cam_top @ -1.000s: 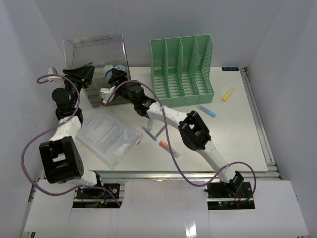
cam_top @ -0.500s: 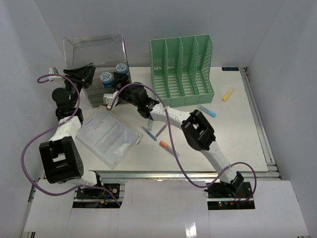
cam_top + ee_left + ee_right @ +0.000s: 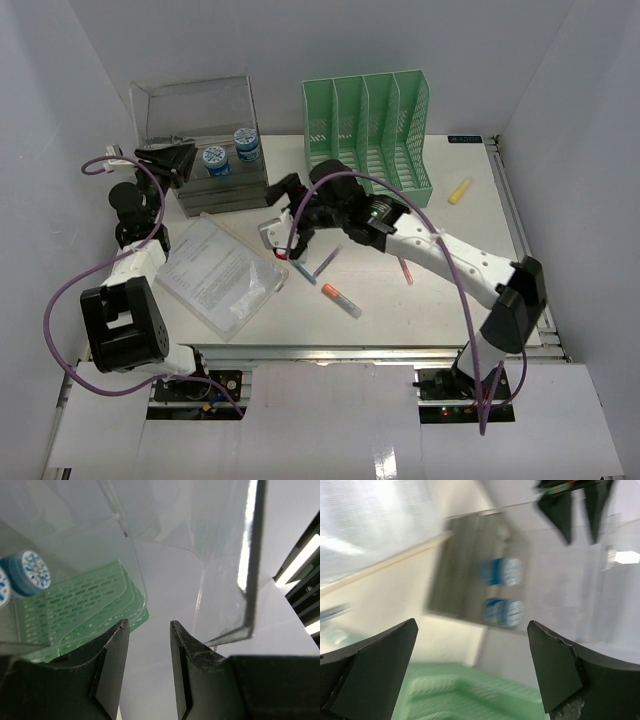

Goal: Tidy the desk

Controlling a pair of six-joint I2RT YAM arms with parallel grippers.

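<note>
The white desk point(image 3: 470, 262) carries a clear box point(image 3: 190, 105) at its back left. The box's clear lid is raised open and its grey base holds two blue-topped round items point(image 3: 215, 160) point(image 3: 245, 143), which blur in the right wrist view point(image 3: 501, 611). My right gripper point(image 3: 278, 212) point(image 3: 471, 626) hovers just right of the box, open wide and empty. My left gripper point(image 3: 165, 158) point(image 3: 148, 622) sits at the box's left side. Its jaws are apart and nothing shows between them. A clear panel edge point(image 3: 250, 580) runs beside its right finger.
A green slotted file rack point(image 3: 368, 135) stands at the back. A clear sleeve of papers point(image 3: 215, 275) lies front left. Loose pens lie mid-desk: blue point(image 3: 300, 270), purple point(image 3: 325, 261), orange-capped point(image 3: 340, 300), pink point(image 3: 405, 270). A yellow marker point(image 3: 459, 190) lies right. A metal rail point(image 3: 525, 240) edges the right side.
My right gripper opened wide and drew back from the box toward the right, leaving the second blue-topped item there. Its elbow swung far right. The left arm stayed put.
</note>
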